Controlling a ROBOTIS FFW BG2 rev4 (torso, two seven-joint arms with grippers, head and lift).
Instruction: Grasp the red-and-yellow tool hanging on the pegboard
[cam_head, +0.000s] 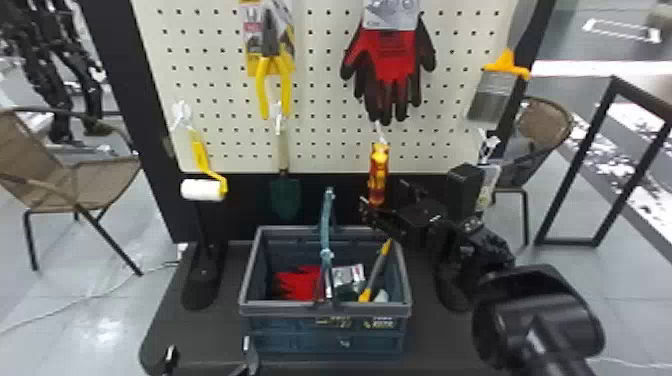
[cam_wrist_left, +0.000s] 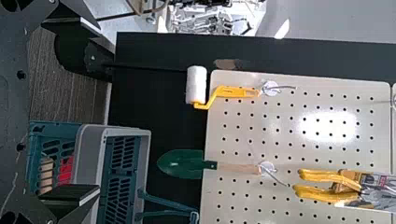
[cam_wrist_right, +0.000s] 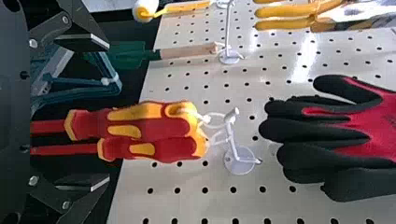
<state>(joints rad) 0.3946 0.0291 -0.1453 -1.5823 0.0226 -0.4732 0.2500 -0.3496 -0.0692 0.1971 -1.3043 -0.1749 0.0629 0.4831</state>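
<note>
Right gripper (cam_wrist_right: 88, 112) is spread wide; I see the red-and-yellow screwdrivers (cam_wrist_right: 140, 130) between its fingers, untouched, hanging from a pegboard (cam_wrist_right: 280, 196) hook (cam_wrist_right: 236, 158).

Pegboard (cam_head: 325, 135) stood upright behind surface (cam_head: 200, 325). Basket (cam_head: 250, 280) sat mid-surface, before board. Up on board: roller (cam_head: 202, 190) far left; pliers (cam_head: 272, 75) high, left of centre; trowel (cam_head: 285, 195) right below pliers; gloves (cam_head: 387, 65) high, right of centre; screwdriver set (cam_head: 378, 172) directly under gloves; brush (cam_head: 492, 90) at right edge. Right end effector (cam_wrist_right: 93, 114) sat behind basket's right corner, screwdriver shafts between its parted fingers. Left end effector (cam_wrist_left: 88, 116) near basket, well apart from board.
</note>
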